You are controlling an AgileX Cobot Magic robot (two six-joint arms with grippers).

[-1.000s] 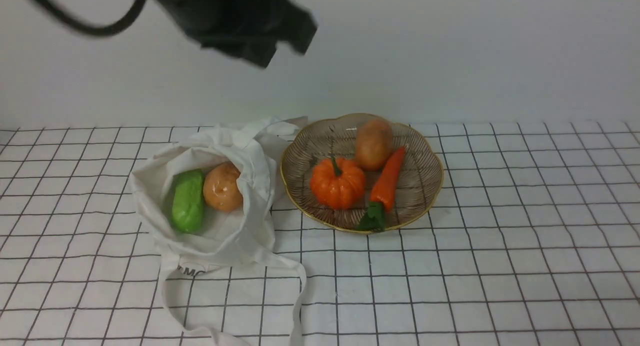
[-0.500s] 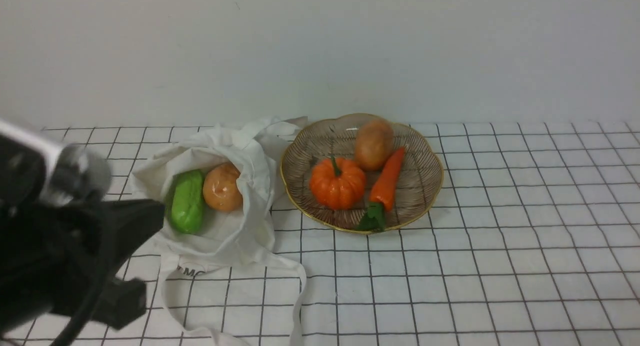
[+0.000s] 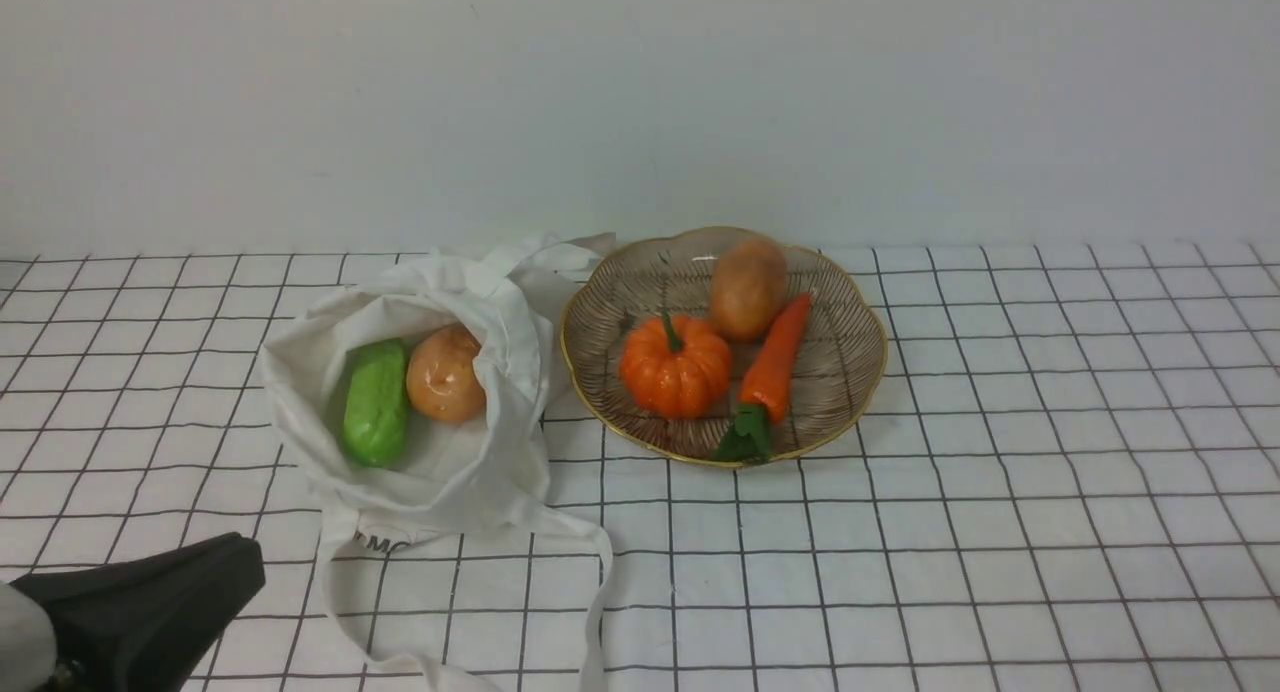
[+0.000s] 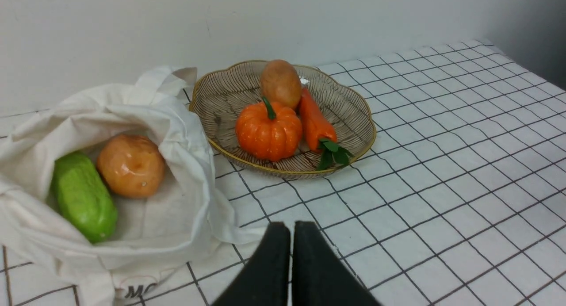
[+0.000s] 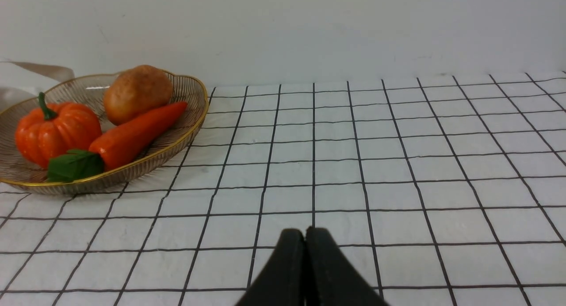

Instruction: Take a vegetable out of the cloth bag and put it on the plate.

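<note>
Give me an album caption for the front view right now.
Pumpkin, carrot and potato share a gold-rimmed plate beside an open cloth bag.

Table (image 4: 442, 182), white, dark grid: cloth bag (image 4: 203, 217) and plate (image 4: 283, 171) directly on it, both beyond left gripper's jaws.

We see the plate (image 3: 840, 372) on the table (image 3: 1000, 572), with the bag (image 3: 515, 372) just beside it on the left. In the plate, we find the pumpkin (image 3: 676, 367) on the left, the potato (image 3: 748, 290) at the back, and the carrot (image 3: 777, 360) on the right, its leafy end (image 3: 746, 434) toward us. In the bag, the cucumber (image 3: 376, 402) lies left of the round ball (image 3: 446, 374). Behind the table is the wall (image 3: 640, 102).
</note>
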